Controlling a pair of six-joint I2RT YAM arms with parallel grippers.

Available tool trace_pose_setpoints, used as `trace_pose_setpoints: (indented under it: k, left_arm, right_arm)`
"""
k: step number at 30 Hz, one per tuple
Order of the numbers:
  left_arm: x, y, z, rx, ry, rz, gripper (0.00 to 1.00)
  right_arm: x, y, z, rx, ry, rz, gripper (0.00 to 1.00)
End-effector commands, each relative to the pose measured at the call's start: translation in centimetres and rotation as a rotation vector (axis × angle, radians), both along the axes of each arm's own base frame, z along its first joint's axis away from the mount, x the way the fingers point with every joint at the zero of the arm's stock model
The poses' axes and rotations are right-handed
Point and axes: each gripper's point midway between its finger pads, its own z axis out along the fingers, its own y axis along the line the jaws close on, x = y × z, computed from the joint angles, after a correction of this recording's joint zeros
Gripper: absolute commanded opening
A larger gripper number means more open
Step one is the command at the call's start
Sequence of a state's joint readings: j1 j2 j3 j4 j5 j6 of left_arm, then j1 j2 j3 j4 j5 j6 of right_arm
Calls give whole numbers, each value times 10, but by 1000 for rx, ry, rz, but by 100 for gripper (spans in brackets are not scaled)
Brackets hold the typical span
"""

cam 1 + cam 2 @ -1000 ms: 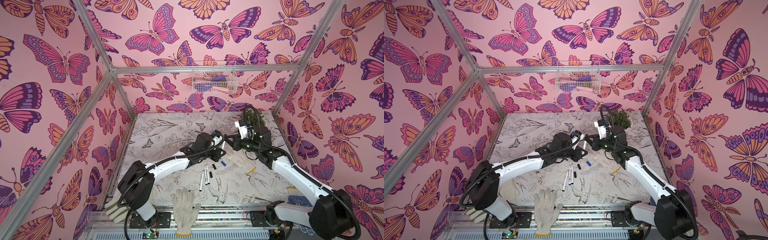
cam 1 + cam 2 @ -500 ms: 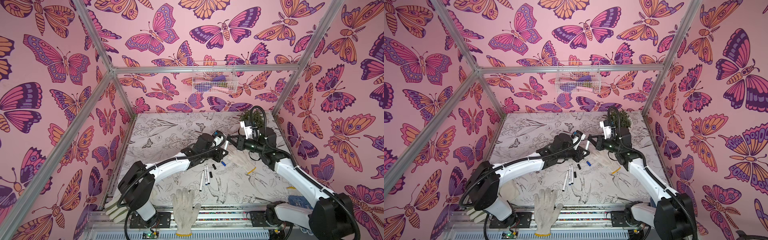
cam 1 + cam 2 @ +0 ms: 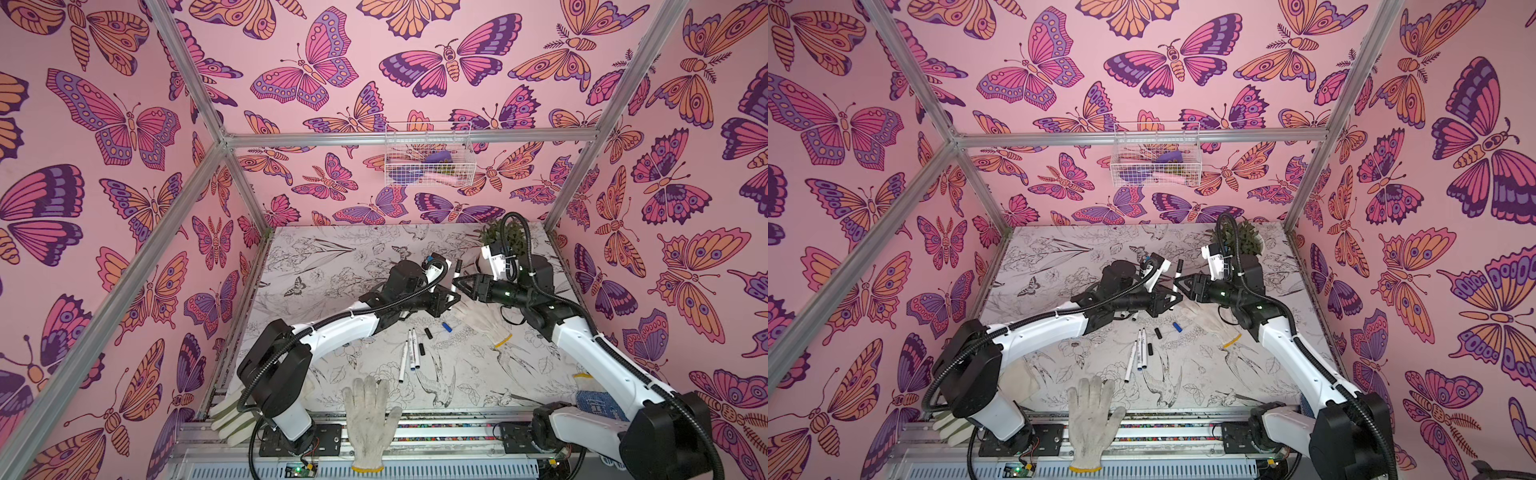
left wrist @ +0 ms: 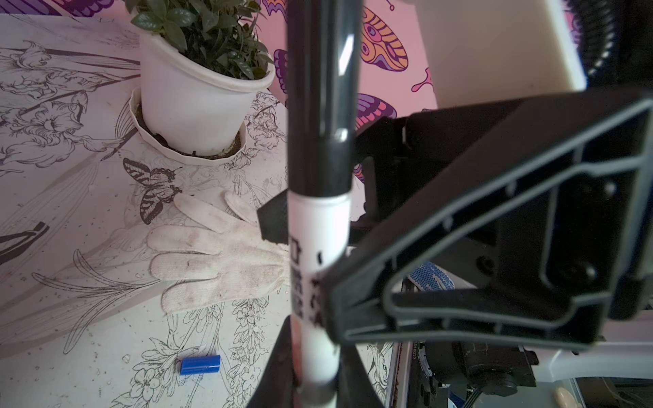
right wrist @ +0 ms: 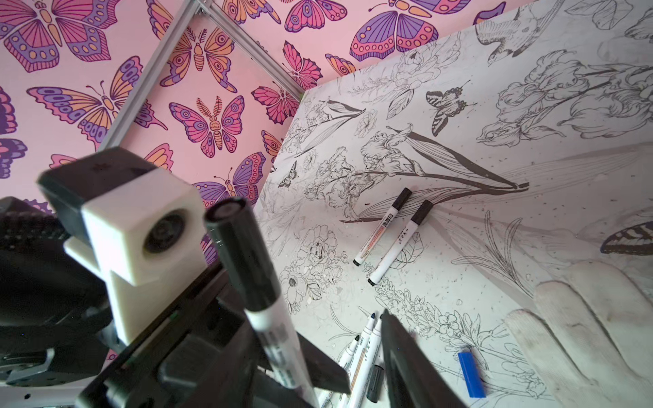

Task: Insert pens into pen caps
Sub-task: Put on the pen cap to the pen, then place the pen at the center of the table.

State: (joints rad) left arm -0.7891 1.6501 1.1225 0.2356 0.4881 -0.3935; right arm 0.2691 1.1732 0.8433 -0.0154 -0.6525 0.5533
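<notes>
My left gripper [image 3: 450, 297] is shut on the lower barrel of a white pen [image 4: 318, 247], holding it upright above the table. A black pen cap [image 4: 321, 106] sits on the pen's top end, and both top views show it [image 3: 1179, 265]. My right gripper [image 3: 459, 285] is open just right of that pen. Its fingers [image 4: 459, 265] stand apart at the barrel below the cap without clamping it. Three uncapped pens [image 3: 410, 355] lie on the table with two loose black caps [image 3: 428, 333] and a blue cap [image 3: 446, 327]. Two capped pens [image 5: 383, 226] lie farther back.
A white knit glove [image 3: 484, 320] lies under the right gripper, and another [image 3: 370, 411] hangs over the front rail. A potted plant [image 3: 503, 237] stands at the back right. A wire basket [image 3: 428, 156] hangs on the back wall.
The right gripper's jaws have opened and let go of the black cap, which stays on the pen. That gripper has dropped lower beside the barrel. The left gripper keeps its hold.
</notes>
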Motion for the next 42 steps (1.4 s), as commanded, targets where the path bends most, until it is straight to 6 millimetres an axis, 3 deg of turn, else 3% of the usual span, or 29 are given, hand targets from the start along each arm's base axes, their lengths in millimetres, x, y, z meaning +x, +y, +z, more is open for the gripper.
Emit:
trace_pose_setpoints:
  k: [1,5,11,15,23,28,34,38,42]
  left_arm:
    - [1,1,4,-13,-38,-25,0]
    - [21,23,-44,72,83,100,0]
    - [52,66,-133,288,243,311,0]
    - [58,70,-168,434,302,320,0]
    - [79,80,-185,595,332,409,1]
    - [83,81,-190,639,351,420,20]
    - [80,85,-190,652,354,424,24]
    - [78,80,-186,636,356,405,25]
    - [77,71,-165,596,323,375,29]
  right_arm:
    - [5,-12,13,12,-27,-91,58]
    - [7,-37,19,-8,-78,-227,58]
    - [11,-100,-4,-135,-81,-561,57]
    - [9,-104,-14,-184,-52,-561,56]
    - [10,-100,-20,-177,-36,-544,55]
    - [10,-97,-22,-172,-17,-529,55]
    - [10,-98,-23,-179,-20,-531,54]
    - [10,-96,-24,-175,-15,-526,54]
    - [10,-96,-22,-177,-25,-519,54]
